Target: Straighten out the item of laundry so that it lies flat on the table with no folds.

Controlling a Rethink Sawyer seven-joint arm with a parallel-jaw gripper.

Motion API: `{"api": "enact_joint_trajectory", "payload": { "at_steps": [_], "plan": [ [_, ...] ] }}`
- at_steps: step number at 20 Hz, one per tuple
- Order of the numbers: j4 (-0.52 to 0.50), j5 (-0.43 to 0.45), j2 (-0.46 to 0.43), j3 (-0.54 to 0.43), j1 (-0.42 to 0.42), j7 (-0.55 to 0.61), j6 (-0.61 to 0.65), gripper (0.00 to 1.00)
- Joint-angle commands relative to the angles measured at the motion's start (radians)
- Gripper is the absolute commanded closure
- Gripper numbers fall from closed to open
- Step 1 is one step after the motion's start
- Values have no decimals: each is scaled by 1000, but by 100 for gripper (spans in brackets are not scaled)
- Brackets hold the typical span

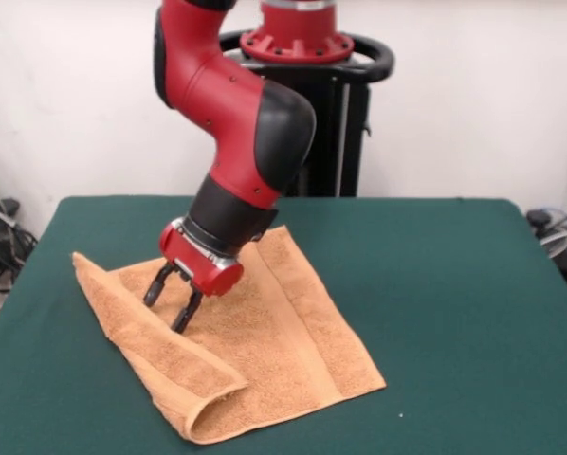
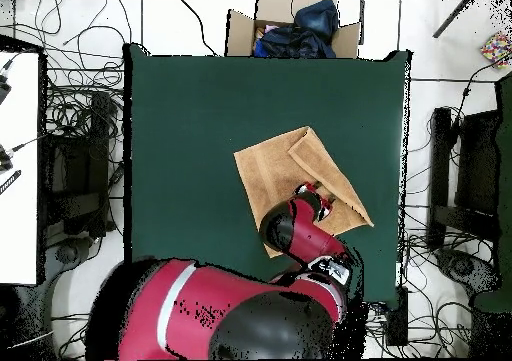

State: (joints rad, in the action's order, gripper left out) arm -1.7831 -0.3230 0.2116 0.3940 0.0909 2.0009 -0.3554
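The towel (image 1: 255,332) lies on the green table (image 1: 454,303), toward the picture's left in the front view, with one long side folded over on itself in a thick flap (the fold runs from the far-left corner to the near edge). The gripper (image 1: 171,304) hangs over the fold line with its jaws spread apart, holding nothing. Beyond the table's far edge in the overhead view sits a cardboard box (image 2: 292,29) of dark cloth, with cables (image 2: 80,107) strewn beside the table.

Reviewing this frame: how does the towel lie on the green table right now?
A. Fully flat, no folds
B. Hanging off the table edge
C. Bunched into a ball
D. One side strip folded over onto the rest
D. In the front view the towel has a long strip doubled over along its left edge, beside the open gripper; the rest lies flat on the table.
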Motion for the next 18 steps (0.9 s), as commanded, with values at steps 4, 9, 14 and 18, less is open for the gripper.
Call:
{"api": "enact_joint_trajectory", "payload": {
  "at_steps": [4,9,14,18],
  "plan": [
    [-14,-201,-96,22,-114,237,-192,0],
    [-23,-215,-94,25,-115,220,-204,0],
    [-16,-212,-93,56,-103,181,-234,0],
    [-3,-202,-100,88,-87,171,-267,0]
  ]
}}
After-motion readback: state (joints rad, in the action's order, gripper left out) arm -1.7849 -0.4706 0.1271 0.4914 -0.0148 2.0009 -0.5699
